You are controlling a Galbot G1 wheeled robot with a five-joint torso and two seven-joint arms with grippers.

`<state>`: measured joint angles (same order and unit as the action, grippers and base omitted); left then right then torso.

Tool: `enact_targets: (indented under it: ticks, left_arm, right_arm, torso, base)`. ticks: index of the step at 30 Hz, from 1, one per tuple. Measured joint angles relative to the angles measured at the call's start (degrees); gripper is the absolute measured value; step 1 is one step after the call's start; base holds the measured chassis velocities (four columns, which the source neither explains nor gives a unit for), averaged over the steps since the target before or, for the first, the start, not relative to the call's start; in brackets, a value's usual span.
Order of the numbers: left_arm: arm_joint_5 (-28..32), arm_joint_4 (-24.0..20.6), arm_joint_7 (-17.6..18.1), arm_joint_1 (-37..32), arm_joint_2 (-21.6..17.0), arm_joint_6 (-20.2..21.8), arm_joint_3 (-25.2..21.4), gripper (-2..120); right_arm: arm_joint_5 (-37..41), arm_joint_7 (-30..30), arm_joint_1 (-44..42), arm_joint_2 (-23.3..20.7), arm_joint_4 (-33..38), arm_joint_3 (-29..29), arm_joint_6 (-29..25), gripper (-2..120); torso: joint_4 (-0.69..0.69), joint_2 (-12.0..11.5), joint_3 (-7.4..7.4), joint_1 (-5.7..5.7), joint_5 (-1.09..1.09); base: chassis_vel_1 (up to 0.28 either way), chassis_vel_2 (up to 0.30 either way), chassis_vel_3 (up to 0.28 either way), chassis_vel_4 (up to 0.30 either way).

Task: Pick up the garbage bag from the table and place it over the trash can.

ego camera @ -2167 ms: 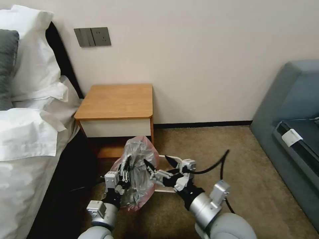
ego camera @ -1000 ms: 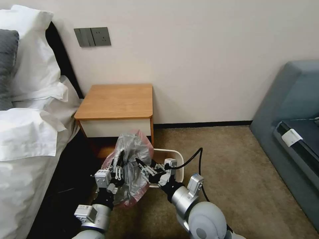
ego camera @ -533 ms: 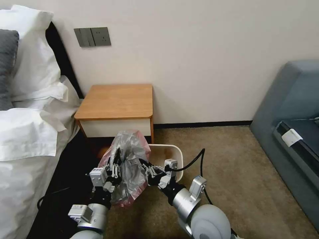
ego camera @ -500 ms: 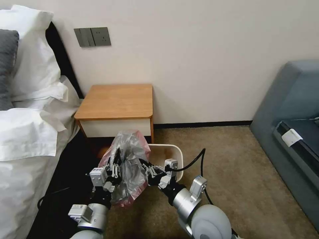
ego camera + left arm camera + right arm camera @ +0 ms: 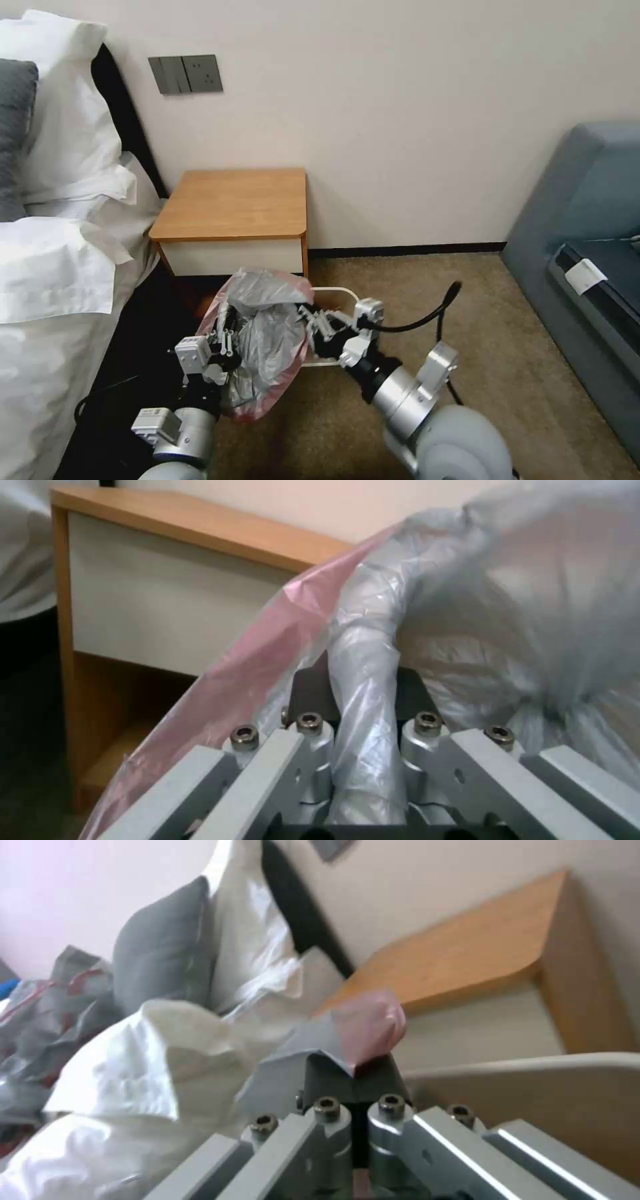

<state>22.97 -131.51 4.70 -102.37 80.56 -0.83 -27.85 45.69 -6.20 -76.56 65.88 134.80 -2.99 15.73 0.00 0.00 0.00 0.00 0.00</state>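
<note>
The garbage bag (image 5: 267, 330), crinkly grey with a pinkish-red edge, hangs stretched between my two grippers in front of the table (image 5: 233, 203). My left gripper (image 5: 223, 340) is shut on a rolled fold of the garbage bag (image 5: 520, 605), seen close in the left wrist view with the left gripper (image 5: 360, 685). My right gripper (image 5: 315, 325) is shut on the bag's pink edge (image 5: 370, 1025), just above the beige trash can rim (image 5: 533, 1065). The trash can (image 5: 337, 291) stands on the carpet beside the table, largely hidden by the bag and my right arm.
A bed with white bedding (image 5: 60, 267) lies along the left. A grey-blue sofa (image 5: 587, 253) stands at the right. Open carpet (image 5: 413, 280) lies between the table and the sofa. The wall rises right behind the table.
My right gripper has closed on its edge of the bag and moved slightly up, spreading the bag wider. The left gripper has also moved up. The right arm now covers more of the can.
</note>
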Motion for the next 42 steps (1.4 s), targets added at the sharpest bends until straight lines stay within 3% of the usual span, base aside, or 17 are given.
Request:
enact_targets:
  ticks: [7, 18, 26, 42]
  left_arm:
    - [4.26, -1.47, -0.08, 0.35, 0.06, 0.99, -1.48, 9]
    - [4.54, -1.82, -3.46, 0.05, 0.12, 0.49, -2.16, 9]
    - [5.54, -1.93, -5.17, 0.27, 0.10, -0.78, -2.54, 9]
    - [7.04, -1.20, -10.04, 0.71, 0.12, -2.22, -3.09, 9]
  right_arm:
    - [4.32, -1.54, 1.83, -1.82, 0.14, -4.66, 2.19, 0]
    - [10.36, -2.03, 7.21, -5.69, 0.16, -8.50, 4.95, 0]
    - [18.97, -2.64, 12.12, -14.36, -1.44, -13.21, 10.73, 0]
    - [26.15, -0.43, 18.54, -22.63, -7.92, -13.78, 17.54, 0]
  torso:
    - [0.00, 0.00, 0.00, 0.00, 0.00]
    - [0.00, 0.00, 0.00, 0.00, 0.00]
    - [-0.01, 0.00, 0.00, 0.00, 0.00]
    - [0.00, 0.00, 0.00, 0.00, 0.01]
  base:
    - [0.000, 0.000, 0.000, 0.000]
    - [0.000, 0.000, 0.000, 0.000]
    - [0.000, 0.000, 0.000, 0.000]
    - [0.000, 0.000, 0.000, 0.000]
